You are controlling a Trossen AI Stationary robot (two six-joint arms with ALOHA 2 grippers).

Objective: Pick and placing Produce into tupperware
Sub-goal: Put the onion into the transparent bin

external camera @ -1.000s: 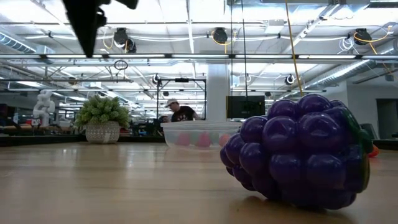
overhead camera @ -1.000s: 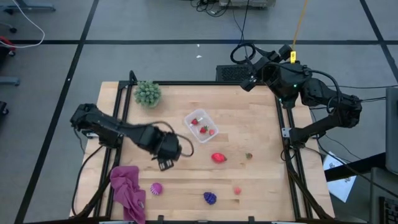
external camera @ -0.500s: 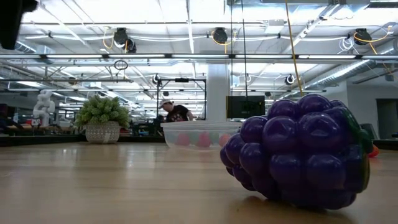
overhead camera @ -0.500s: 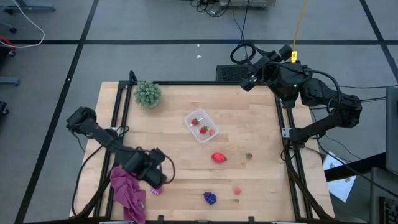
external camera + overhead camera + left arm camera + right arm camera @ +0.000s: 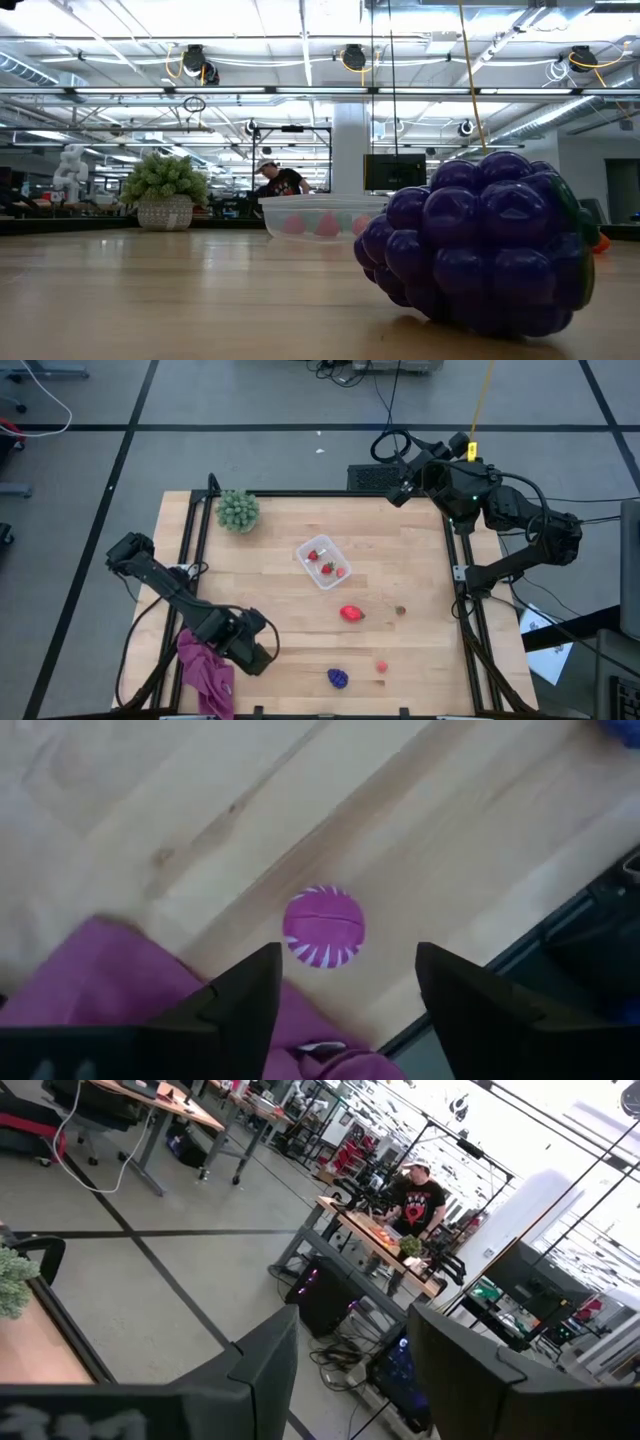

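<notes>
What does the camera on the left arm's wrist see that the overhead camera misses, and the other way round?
Only the wrist view shows the magenta striped toy lying on the wood between the left gripper's open fingers; from above the arm hides it. Only the overhead view shows the tupperware, the red piece, the purple grapes, the green plant and the right gripper parked off the far corner. Both show the magenta cloth and the wooden table.

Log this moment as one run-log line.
left gripper: jaws open over magenta striped ball, beside magenta cloth | right gripper: open, parked off-table | tupperware: holds red pieces
</notes>
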